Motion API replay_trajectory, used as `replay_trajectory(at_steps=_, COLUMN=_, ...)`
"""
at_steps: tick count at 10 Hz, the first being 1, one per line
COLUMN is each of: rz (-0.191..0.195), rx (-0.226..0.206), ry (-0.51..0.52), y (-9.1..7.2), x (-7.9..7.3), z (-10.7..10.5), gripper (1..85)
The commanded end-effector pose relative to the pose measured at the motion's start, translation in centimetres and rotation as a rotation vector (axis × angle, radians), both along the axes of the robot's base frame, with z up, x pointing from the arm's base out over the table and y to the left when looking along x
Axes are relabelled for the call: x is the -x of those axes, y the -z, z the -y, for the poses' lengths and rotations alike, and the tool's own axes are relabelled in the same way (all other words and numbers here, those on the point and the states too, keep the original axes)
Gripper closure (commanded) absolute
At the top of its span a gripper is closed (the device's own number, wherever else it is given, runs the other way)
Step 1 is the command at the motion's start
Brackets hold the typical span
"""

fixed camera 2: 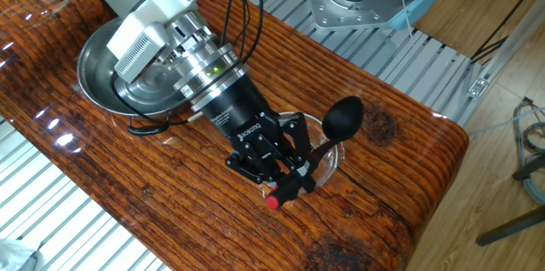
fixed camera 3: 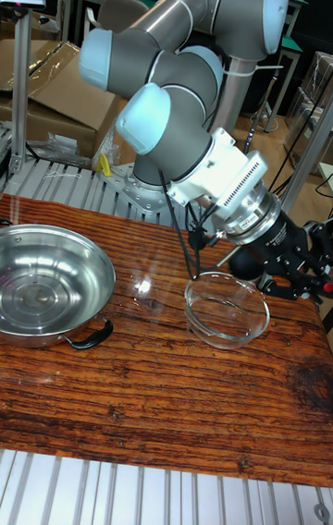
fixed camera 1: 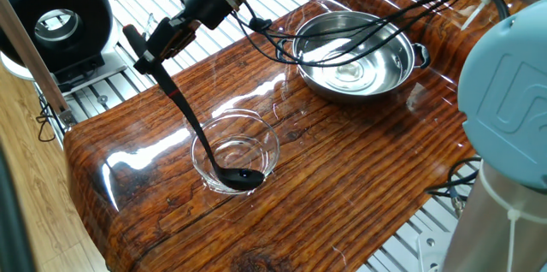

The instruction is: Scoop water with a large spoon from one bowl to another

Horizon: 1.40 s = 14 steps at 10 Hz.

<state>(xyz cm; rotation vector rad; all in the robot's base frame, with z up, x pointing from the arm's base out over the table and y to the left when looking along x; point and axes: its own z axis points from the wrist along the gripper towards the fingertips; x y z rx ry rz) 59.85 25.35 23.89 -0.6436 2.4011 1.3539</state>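
Note:
My gripper (fixed camera 1: pixel 150 50) is shut on the upper handle of the large spoon (fixed camera 1: pixel 185 111), a black ladle slanting down to the right. Its scoop (fixed camera 1: pixel 244 178) hangs in the air above the clear glass bowl (fixed camera 1: pixel 256 131). In the other fixed view the scoop (fixed camera 2: pixel 342 119) shows its rounded back, tipped on its side, and the gripper (fixed camera 2: pixel 288 179) covers most of the glass bowl (fixed camera 2: pixel 330 158). The steel bowl (fixed camera 1: pixel 393 75) stands apart at the back right with a shiny pool of water (fixed camera 1: pixel 350 71) in it. The tall fixed view shows the steel bowl (fixed camera 3: pixel 28 326), glass bowl (fixed camera 3: pixel 227 329) and gripper (fixed camera 3: pixel 310 274).
Black cables (fixed camera 1: pixel 342 37) hang from the arm across the steel bowl. The glossy wooden tabletop (fixed camera 1: pixel 342 178) ends near the glass bowl at its left edge. A black round device (fixed camera 1: pixel 55 15) stands off the table at the far left. The robot base (fixed camera 1: pixel 508 118) fills the right.

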Motion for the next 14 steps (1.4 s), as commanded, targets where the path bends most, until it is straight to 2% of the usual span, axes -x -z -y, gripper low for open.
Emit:
replay_trajectory(at_steps=1, rz=0.07, rx=0.142, ry=-0.019, y=1.9, x=-1.2, z=2.2, gripper=84.7)
replay_trajectory(at_steps=2, rz=0.095, rx=0.205, ry=-0.023, y=2.8, x=-1.7, z=3.1, gripper=84.7)
replay_trajectory(at_steps=3, rz=0.103, rx=0.254, ry=-0.008, y=3.1, x=-2.3, z=3.8, gripper=84.7)
replay_trajectory(at_steps=4, rz=0.097, rx=0.303, ry=0.024, y=3.0, x=-2.8, z=4.5, gripper=84.7)
replay_trajectory(at_steps=8, rz=0.089, rx=0.45, ry=0.131, y=1.9, x=-4.5, z=7.2, gripper=84.7)
replay_trajectory(at_steps=10, rz=0.128, rx=0.585, ry=0.179, y=2.8, x=-5.6, z=10.5, gripper=84.7)
replay_trajectory(at_steps=11, rz=0.122, rx=0.654, ry=0.202, y=3.2, x=-5.5, z=12.4, gripper=84.7)
replay_trajectory(at_steps=12, rz=0.072, rx=0.73, ry=0.238, y=3.8, x=-4.7, z=14.6, gripper=84.7)
replay_trajectory(at_steps=13, rz=0.057, rx=0.831, ry=0.256, y=4.5, x=-4.2, z=17.5, gripper=84.7)
replay_trajectory(at_steps=14, rz=0.032, rx=0.888, ry=0.292, y=5.1, x=-3.6, z=19.6, gripper=84.7)
